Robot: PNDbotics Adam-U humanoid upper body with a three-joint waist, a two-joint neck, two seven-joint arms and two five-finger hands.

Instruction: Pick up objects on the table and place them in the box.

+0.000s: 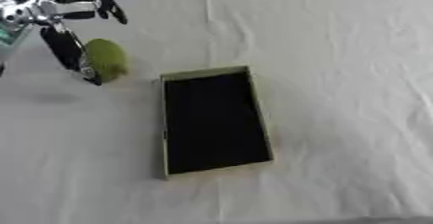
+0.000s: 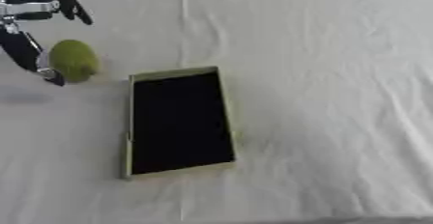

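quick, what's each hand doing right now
Left hand: open, fingers spread beside the green fruit, not gripping it.
Right hand: not in view.

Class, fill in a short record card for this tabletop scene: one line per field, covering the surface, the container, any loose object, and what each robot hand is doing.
Surface: white creased cloth-covered table
Container: shallow rectangular box with olive rim and black inside, nothing visible inside
Loose object: round yellow-green fruit, on the cloth beyond the box's far left corner, outside it
Left hand: black and silver robot hand at upper left, one of its fingers reaching down beside the fruit's left side; contact cannot be told
Right hand: not in view
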